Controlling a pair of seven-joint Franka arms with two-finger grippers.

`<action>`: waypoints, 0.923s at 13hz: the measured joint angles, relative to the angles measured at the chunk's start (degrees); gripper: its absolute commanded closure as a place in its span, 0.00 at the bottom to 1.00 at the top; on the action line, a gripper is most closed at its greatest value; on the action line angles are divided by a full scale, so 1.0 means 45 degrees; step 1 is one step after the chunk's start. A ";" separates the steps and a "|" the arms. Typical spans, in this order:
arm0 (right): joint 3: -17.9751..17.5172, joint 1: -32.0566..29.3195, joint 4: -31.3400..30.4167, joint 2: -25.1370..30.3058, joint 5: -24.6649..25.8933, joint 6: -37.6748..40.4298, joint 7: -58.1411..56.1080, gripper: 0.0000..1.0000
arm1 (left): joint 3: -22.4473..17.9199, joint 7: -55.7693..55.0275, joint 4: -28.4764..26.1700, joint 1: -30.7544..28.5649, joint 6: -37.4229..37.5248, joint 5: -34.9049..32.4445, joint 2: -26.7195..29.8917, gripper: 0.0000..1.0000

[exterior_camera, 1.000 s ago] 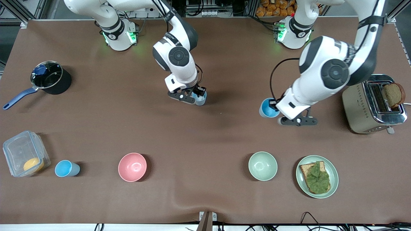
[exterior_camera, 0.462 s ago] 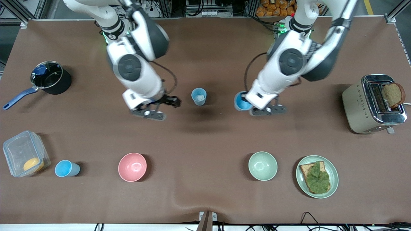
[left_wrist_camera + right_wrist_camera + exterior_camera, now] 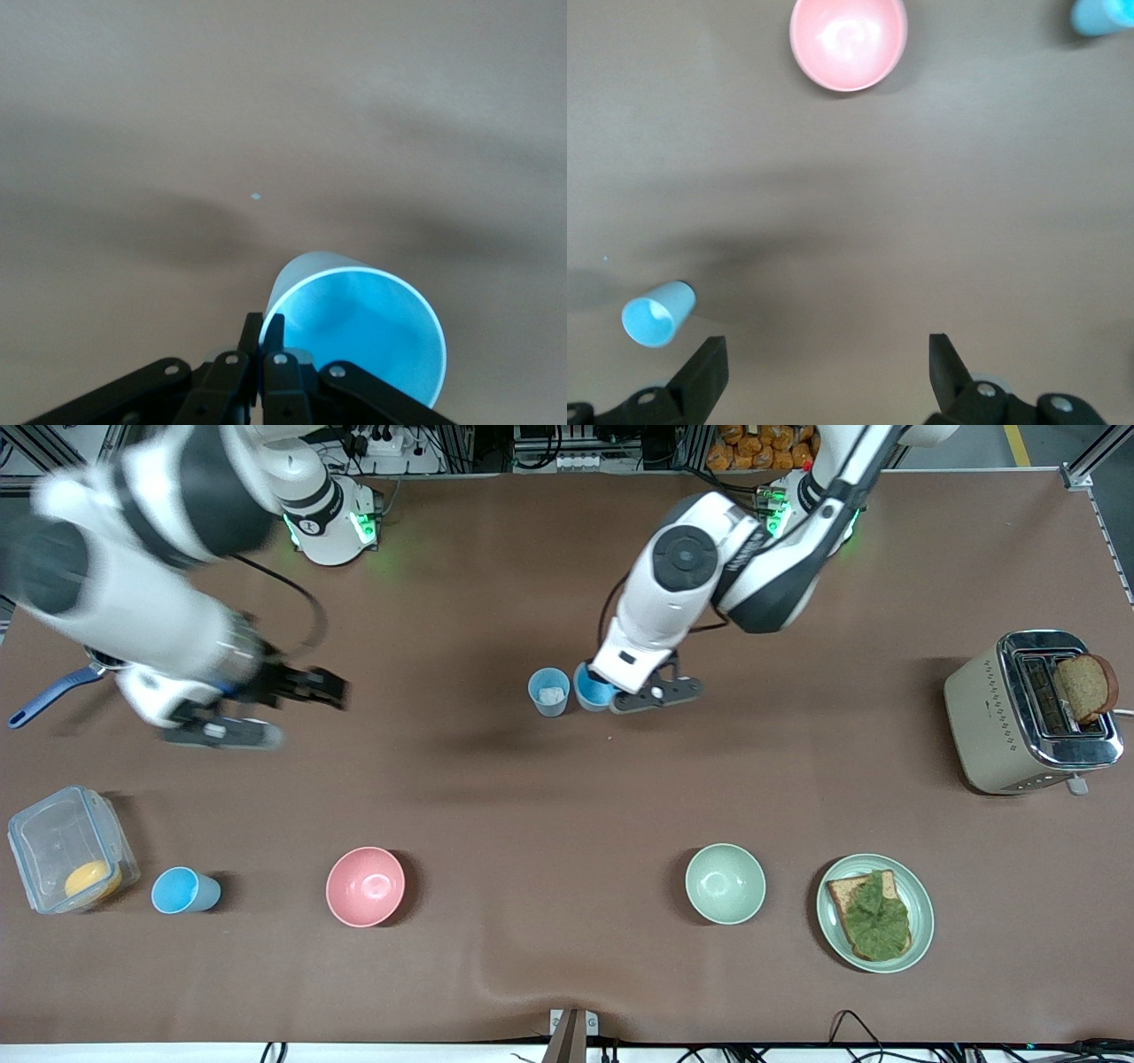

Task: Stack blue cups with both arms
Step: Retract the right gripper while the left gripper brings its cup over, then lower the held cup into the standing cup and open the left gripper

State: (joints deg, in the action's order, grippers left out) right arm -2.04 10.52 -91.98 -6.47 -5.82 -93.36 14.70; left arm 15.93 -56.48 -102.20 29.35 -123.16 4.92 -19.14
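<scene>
At mid-surface, standing cup: blue cup [image 3: 549, 691] upright on the surface [image 3: 567, 797], something white inside; nothing gripping it
Held cup: second blue cup [image 3: 592, 689] pinched at its rim by the left gripper [image 3: 611, 691], fingers pressed together on the wall; just beside the standing cup, toward the left arm's end; whether it hangs clear of the surface I cannot tell
Third cup: blue cup [image 3: 184, 891] near the front camera, beside the clear container [image 3: 71, 859], toward the right arm's end; untouched
Left wrist view: held cup [image 3: 363, 332] fills the foreground, mouth facing the camera; gripper [image 3: 262, 332] clamped on its rim
Right gripper: [image 3: 306, 688] spread wide, empty, over bare surface toward the right arm's end; right wrist view shows fingers [image 3: 709, 372] far apart, pink bowl [image 3: 848, 40] ahead
Step in hand: likely bringing the held cup over the standing one to nest it
How to do it well: lift above the rim first; centre mouth over mouth; keep upright; lower straight; release only when seated; white thing inside may stop full seating
Versus earlier: left arm has carried its cup across until it sits next to the standing cup; right gripper has let go of that cup and swung away toward the pot [image 3: 97, 662]; its fingers have opened fully
Others: green bowl [image 3: 725, 883], plate [image 3: 874, 912], toaster [image 3: 1028, 713] unchanged
</scene>
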 measured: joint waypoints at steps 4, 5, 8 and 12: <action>0.0393 -0.1062 0.0029 0.0782 -0.0005 0.0890 -0.2102 0.00 | -0.0008 -0.1713 0.0359 0.0806 -0.0350 -0.1034 -0.0632 1.00; 0.0511 -0.1144 0.0186 0.0786 0.0000 0.1073 -0.2248 0.00 | -0.0007 -0.2036 0.0523 0.0964 -0.0350 -0.1242 -0.0829 1.00; 0.0587 -0.1175 0.1069 0.0784 0.0309 0.1866 -0.2282 0.00 | -0.0013 -0.3067 0.0763 0.1587 -0.0353 -0.1744 -0.1396 1.00; 0.0597 -0.1203 0.1342 0.0636 0.0934 0.1955 -0.2282 0.00 | -0.0017 -0.3720 0.0796 0.2044 -0.0574 -0.1978 -0.1840 1.00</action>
State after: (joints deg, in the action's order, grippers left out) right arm 0.65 5.10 -85.94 -3.61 -1.62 -84.56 4.43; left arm 15.85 -73.22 -98.62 38.55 -125.75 -3.98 -27.42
